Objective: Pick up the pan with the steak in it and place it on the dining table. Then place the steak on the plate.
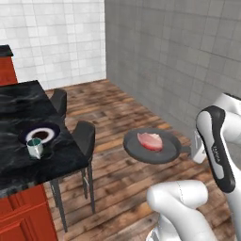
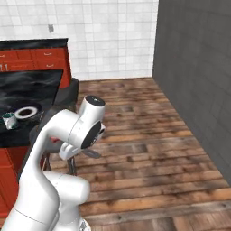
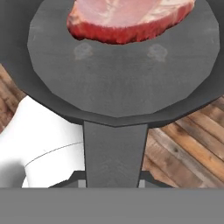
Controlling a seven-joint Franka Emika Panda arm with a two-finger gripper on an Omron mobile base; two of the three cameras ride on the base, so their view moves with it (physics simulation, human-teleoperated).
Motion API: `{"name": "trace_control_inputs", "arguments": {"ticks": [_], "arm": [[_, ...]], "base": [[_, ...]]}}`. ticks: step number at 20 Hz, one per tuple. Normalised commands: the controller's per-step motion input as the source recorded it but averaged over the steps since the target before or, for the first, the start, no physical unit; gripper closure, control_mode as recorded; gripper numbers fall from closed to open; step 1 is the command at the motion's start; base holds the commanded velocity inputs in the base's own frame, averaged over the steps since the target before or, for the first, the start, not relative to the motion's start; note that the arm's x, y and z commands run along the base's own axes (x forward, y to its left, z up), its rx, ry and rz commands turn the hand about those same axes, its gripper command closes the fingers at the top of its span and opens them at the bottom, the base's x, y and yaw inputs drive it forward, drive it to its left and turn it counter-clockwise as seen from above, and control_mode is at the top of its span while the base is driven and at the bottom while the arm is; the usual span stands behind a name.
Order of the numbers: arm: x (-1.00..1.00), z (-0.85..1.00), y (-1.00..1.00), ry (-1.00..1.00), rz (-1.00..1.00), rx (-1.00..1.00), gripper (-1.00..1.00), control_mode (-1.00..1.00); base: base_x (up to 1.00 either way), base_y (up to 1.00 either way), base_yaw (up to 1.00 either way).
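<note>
Brown plank floor (image 1: 127,113) runs under grey and white tiled walls around the black marble dining table (image 1: 21,108). Beside the table, off its edge, the pan (image 1: 151,147) hangs in the air, its handle clamped by the gripper (image 3: 112,183). The steak (image 1: 149,140) lies in it; the plate (image 1: 43,134) and a mug (image 1: 35,148) sit on the table.

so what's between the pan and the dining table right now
In the left base view, a dark stool stands between the held pan and the dining table, over wood floor.

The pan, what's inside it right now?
The steak lies in the pan, towards its far side from the handle. The pan floor under the meat is covered.
</note>
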Motion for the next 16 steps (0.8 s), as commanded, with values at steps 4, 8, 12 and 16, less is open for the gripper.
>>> {"name": "trace_control_inputs", "arguments": {"ticks": [4,8,12,16], "arm": [[0.00,0.00,0.00,0.00,0.00,0.00,1.00,1.00],[0.00,0.00,0.00,0.00,0.00,0.00,1.00,1.00],[0.00,0.00,0.00,0.00,0.00,0.00,1.00,1.00],[0.00,0.00,0.00,0.00,0.00,0.00,1.00,1.00]], "base": [[0.14,-0.44,-0.01],[0.42,-1.00,-0.01],[0.42,-1.00,-0.01],[0.41,-1.00,-0.01]]}}
